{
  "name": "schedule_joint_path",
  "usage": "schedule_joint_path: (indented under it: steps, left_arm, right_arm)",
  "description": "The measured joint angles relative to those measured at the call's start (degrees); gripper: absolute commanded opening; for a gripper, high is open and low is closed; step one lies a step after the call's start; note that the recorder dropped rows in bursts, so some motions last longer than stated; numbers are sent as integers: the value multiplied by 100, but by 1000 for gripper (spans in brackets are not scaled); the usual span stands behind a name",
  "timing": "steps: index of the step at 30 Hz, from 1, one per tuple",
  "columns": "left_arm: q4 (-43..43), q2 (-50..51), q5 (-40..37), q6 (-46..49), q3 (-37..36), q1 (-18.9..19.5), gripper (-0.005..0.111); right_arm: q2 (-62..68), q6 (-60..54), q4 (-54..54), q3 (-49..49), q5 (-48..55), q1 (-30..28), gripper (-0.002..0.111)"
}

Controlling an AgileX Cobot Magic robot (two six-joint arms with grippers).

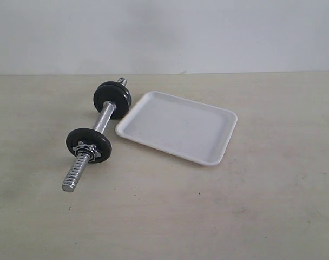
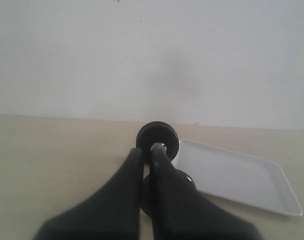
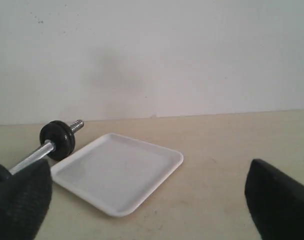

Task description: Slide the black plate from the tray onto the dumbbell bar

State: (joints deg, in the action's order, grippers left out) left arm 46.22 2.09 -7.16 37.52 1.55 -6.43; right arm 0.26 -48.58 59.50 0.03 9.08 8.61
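A short chrome steel dumbbell bar (image 1: 104,118) lies slantwise on the pale tabletop (image 1: 251,216), left of its middle. One coarse threaded end points toward the front edge and the other toward the back edge. The small round black metal plate (image 1: 105,88) is on the bar's far end. As far as the exterior view shows, it is the outer of two discs pressed face to face there, with a short threaded stub sticking out beyond it. Nearer the front edge another black disc (image 1: 89,142) sits on the bar, fronted by a chrome star-shaped nut (image 1: 87,149). The shallow white rectangular tray (image 1: 181,130) rests just beside the bar on the side toward the right edge; whether it touches the far discs cannot be told. The left tool (image 2: 147,150) has its dark fingers pressed together with nothing between them, and looks along the bar. The right tool (image 3: 148,165) has its fingers spread wide apart and holds nothing, facing the tray.
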Motion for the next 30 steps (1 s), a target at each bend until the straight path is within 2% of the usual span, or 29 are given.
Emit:
schedule_joint_path:
  steps: [3, 4, 14, 30]
  left_arm:
    - [0, 0, 0, 0, 0, 0, 4]
    - [0, 0, 0, 0, 0, 0, 4]
    - [0, 0, 0, 0, 0, 0, 4]
    - [0, 0, 0, 0, 0, 0, 4]
  right_arm:
    - [0, -24, -11, 0, -106, 0, -2]
    - [0, -24, -11, 0, -94, 0, 3]
    - [0, 70, -11, 0, -560, 0, 3]
    - [0, 70, -11, 0, -571, 0, 3]
